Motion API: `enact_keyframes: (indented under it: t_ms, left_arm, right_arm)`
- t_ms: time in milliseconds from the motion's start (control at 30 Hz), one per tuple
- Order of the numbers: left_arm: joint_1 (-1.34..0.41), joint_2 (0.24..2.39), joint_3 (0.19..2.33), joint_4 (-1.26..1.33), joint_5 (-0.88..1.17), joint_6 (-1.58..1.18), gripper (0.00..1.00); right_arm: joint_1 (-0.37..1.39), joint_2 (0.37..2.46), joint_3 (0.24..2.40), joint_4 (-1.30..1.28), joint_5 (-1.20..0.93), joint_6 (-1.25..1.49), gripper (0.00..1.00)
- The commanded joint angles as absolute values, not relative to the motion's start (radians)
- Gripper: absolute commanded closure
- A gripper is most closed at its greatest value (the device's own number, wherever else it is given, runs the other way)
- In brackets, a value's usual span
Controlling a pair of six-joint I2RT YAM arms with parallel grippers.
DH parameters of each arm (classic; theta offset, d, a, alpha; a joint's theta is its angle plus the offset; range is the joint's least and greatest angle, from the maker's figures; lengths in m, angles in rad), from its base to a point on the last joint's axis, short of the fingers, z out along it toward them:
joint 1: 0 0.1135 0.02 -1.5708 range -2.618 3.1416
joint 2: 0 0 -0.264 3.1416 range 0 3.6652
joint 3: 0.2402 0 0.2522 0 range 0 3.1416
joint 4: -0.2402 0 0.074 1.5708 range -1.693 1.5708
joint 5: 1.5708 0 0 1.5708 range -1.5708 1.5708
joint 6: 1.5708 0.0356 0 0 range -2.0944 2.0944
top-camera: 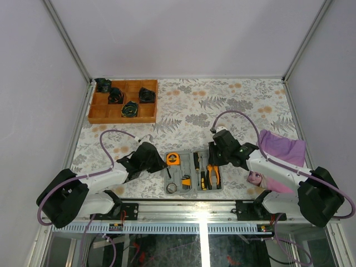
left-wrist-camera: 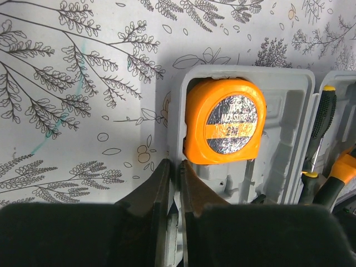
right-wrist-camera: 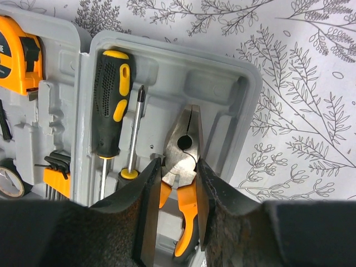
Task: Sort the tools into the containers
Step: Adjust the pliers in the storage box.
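Right end effector (right-wrist-camera: 178,162): clamped on the pliers (right-wrist-camera: 182,146) just below the pivot, one finger on each side.
Left end effector (left-wrist-camera: 173,164): fingers all but together, at the left rim of the grey case (left-wrist-camera: 283,105).
Pliers: in the right half of the open case, beside the screwdriver (right-wrist-camera: 110,100).
Tape measure (left-wrist-camera: 225,119): in the left half, at a corner.
Case: open flat on the patterned surface (left-wrist-camera: 83,83).
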State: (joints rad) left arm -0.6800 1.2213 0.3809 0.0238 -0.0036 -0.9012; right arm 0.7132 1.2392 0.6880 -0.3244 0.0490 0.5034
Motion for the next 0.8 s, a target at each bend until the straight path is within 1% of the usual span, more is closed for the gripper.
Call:
enact_keyframes:
  t_ms: [0,133,267,500,633,767]
  left_arm:
    - [-0.676,1.238,0.368,-0.025,-0.041,-0.902,1.0]
    - [-0.677,1.243,0.365,-0.018,-0.038,-0.905,1.0]
    - [-0.676,1.25,0.365,-0.01,-0.034,-0.909,1.0]
    - [-0.676,1.243,0.364,-0.018,-0.034,-0.922,1.0]
    - [-0.677,1.237,0.36,-0.023,-0.034,-0.93,1.0]
    - [-0.676,1.229,0.358,-0.038,-0.045,-0.943,1.0]
  right_arm:
    - [0.71,1.206,0.675,-0.317,0.001,0.46,0.88]
    - [0.71,1.192,0.646,-0.261,-0.059,0.417,0.88]
    - [0.71,1.183,0.639,-0.249,-0.065,0.419,0.89]
    - [0.71,1.268,0.71,-0.396,0.062,0.489,0.91]
    - [0.71,1.33,0.743,-0.454,0.074,0.508,0.92]
    - [0.71,1.373,0.755,-0.489,0.081,0.518,0.94]
